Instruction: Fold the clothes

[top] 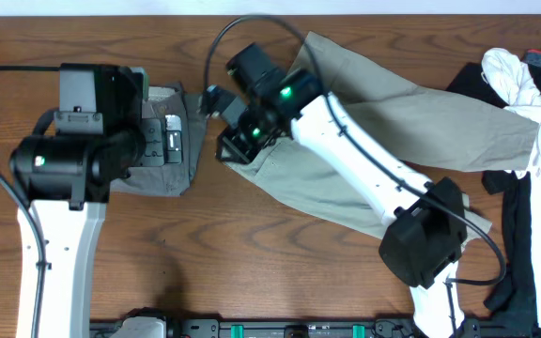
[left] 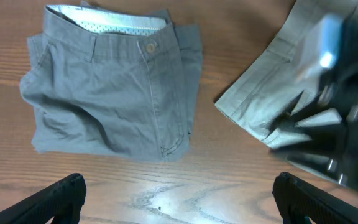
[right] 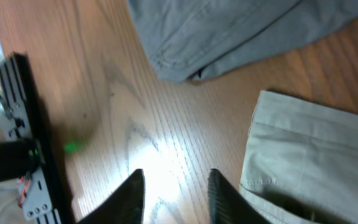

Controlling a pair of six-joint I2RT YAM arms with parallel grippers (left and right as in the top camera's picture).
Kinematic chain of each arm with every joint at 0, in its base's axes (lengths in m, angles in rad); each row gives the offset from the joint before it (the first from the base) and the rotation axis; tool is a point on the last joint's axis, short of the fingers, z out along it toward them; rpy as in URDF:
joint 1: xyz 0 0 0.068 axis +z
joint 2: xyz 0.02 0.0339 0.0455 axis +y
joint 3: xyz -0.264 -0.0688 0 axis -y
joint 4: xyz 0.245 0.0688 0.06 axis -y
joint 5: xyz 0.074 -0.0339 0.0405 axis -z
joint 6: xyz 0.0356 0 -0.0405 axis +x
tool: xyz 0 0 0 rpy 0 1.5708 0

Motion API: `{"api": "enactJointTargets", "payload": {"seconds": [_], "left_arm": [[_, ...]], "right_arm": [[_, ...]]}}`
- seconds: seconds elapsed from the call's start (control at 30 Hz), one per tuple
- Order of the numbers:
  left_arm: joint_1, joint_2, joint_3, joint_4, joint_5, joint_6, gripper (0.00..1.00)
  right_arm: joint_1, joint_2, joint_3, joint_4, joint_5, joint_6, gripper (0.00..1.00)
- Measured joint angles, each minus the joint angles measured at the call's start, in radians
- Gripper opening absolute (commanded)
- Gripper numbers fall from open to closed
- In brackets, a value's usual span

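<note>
The khaki shorts [top: 440,113] lie spread across the middle of the tabletop [top: 252,272]. Their long axis runs slantwise from the centre out toward the right edge, where a white garment [top: 515,80] and a black garment [top: 533,225] are heaped. The banded left end points at the folded grey shorts [left: 110,93], which sit near the left edge with the dotted waistband lining turned to the far edge. My right pincer [right: 176,174] hangs over bare wood in the gap between the two garments. It is narrowly parted with nothing in it, and the khaki band lies just beside it on the right-edge side. So the cloth stretches away from that pincer back along its own arm, and I judge the right arm the nearer one for taking that end. My left pincer [left: 179,183] is spread wide and empty, above the near side of the grey shorts.
</note>
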Motion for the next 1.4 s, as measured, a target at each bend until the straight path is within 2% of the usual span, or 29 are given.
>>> {"api": "enactJointTargets", "payload": {"seconds": [0.07,0.17,0.4,0.47,0.6,0.67,0.73,0.77,0.83,0.87,0.97,1.17,1.4], "left_arm": [[0.0,0.014,0.0,0.0,0.0,0.0,0.98],[0.0,0.032,0.0,0.0,0.001,0.0,0.98],[0.0,0.158,0.0,0.002,0.078,0.004,0.98],[-0.003,0.215,0.0,0.003,0.11,0.009,0.98],[-0.027,0.365,0.0,0.011,0.17,0.024,1.0],[-0.046,0.428,0.0,0.016,0.189,0.027,0.99],[-0.071,0.492,-0.002,0.021,0.2,0.031,0.99],[-0.08,0.514,-0.003,0.024,0.205,0.031,0.99],[-0.101,0.552,-0.004,0.029,0.212,0.032,0.99],[-0.113,0.57,-0.004,0.032,0.215,0.036,0.99],[-0.142,0.607,-0.005,0.055,0.22,0.051,0.99],[-0.176,0.658,-0.005,0.085,0.222,0.061,0.99],[-0.178,0.663,-0.005,0.068,0.222,0.061,0.99]], "right_arm": [[-0.006,0.0,0.0,-0.005,0.017,0.002,0.52],[-0.065,-0.001,0.0,-0.007,0.034,0.02,0.55],[-0.359,-0.001,0.0,-0.026,0.056,0.103,0.56],[-0.444,-0.001,0.0,-0.043,0.057,0.131,0.65],[-0.624,-0.001,0.0,-0.093,0.066,0.204,0.68],[-0.698,-0.001,0.0,-0.114,0.081,0.235,0.64],[-0.783,-0.001,0.0,-0.138,0.137,0.284,0.55],[-0.806,-0.001,0.0,-0.145,0.159,0.298,0.49],[-0.891,-0.001,0.0,-0.151,0.232,0.348,0.28],[-0.93,-0.001,0.0,-0.141,0.262,0.369,0.22],[-1.017,-0.001,0.0,-0.095,0.319,0.415,0.09],[-1.094,0.012,0.0,0.045,0.368,0.462,0.01],[-1.098,0.156,0.002,0.203,0.433,0.498,0.01]]}}
